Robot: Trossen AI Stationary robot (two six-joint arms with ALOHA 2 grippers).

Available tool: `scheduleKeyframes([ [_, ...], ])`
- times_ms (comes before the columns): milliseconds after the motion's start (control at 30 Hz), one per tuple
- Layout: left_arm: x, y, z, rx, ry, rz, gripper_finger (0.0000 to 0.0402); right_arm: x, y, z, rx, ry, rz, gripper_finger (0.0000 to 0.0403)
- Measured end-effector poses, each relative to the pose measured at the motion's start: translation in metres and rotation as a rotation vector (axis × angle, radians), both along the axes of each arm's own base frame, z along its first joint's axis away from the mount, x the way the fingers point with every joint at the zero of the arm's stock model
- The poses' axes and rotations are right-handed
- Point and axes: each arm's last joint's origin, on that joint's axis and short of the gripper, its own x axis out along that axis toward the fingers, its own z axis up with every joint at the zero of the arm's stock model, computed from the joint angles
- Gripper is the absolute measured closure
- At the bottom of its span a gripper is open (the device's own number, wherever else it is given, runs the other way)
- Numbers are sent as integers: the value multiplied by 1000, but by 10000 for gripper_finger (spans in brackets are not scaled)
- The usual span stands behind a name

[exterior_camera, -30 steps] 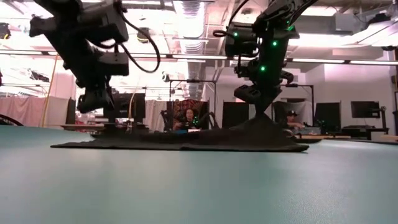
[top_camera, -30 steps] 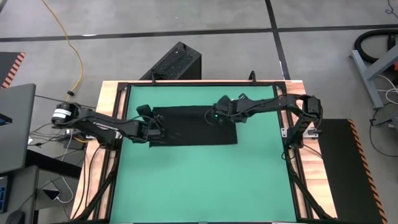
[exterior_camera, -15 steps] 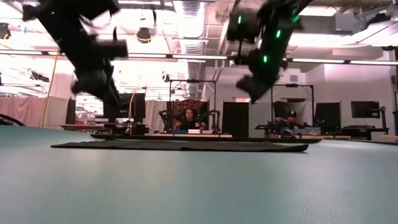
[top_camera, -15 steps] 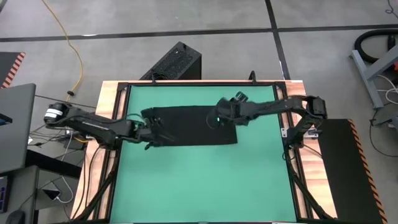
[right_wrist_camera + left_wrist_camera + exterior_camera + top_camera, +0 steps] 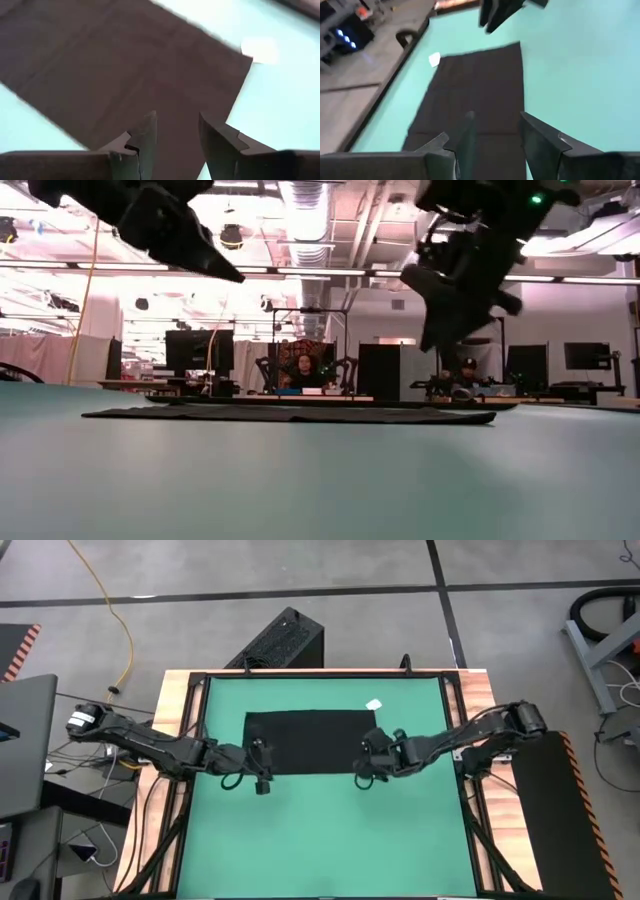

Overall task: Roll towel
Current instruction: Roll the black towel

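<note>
The black towel (image 5: 312,742) lies flat and spread out on the far half of the green mat, its small white tag (image 5: 375,705) sticking out at the far right corner. My left gripper (image 5: 262,778) hovers open over the towel's near left corner, well above the table (image 5: 215,265). My right gripper (image 5: 364,774) hovers open over the near right corner, also raised (image 5: 437,330). Each wrist view shows the towel (image 5: 475,95) (image 5: 125,65) beyond open fingers with nothing between them.
A black ribbed box (image 5: 285,640) stands on the floor beyond the table's far edge. The near half of the green mat (image 5: 320,840) is bare. The table's dark frame (image 5: 195,720) runs along the sides. A person (image 5: 300,370) sits in the room far behind.
My right gripper has let go of a pinched-up peak of the towel, which has dropped flat, and has swung toward the table's near edge. My left gripper has risen, tipped nearer to level and moved toward the towel's near left corner. The tag now shows uncovered.
</note>
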Motion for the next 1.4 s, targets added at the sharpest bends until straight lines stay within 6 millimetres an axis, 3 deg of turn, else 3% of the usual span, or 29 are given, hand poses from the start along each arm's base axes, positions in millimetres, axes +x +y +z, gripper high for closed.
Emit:
scheduleKeyframes([
  [167,7,-4,-14,-59,50,-19,264,-12,8,-27,10,81,-181,236],
  [333,12,-6,-25,-78,100,-40,264,-8,14,-48,14,89,-259,215],
  [567,14,-9,-25,-133,91,-104,264,-4,20,-64,32,101,-281,149],
  [700,15,-9,-24,-136,77,-105,264,-3,21,-66,46,71,-314,132],
  [967,16,-9,-26,-132,83,-105,264,5,27,-79,65,36,-311,132],
  [1200,8,-5,-43,-126,78,-94,264,7,33,-93,59,22,-350,134],
  [1300,4,-4,-49,-128,97,-85,264,5,36,-94,65,9,-369,151],
  [1400,2,-3,-53,-130,109,-71,264,5,36,-94,74,7,-373,194],
])
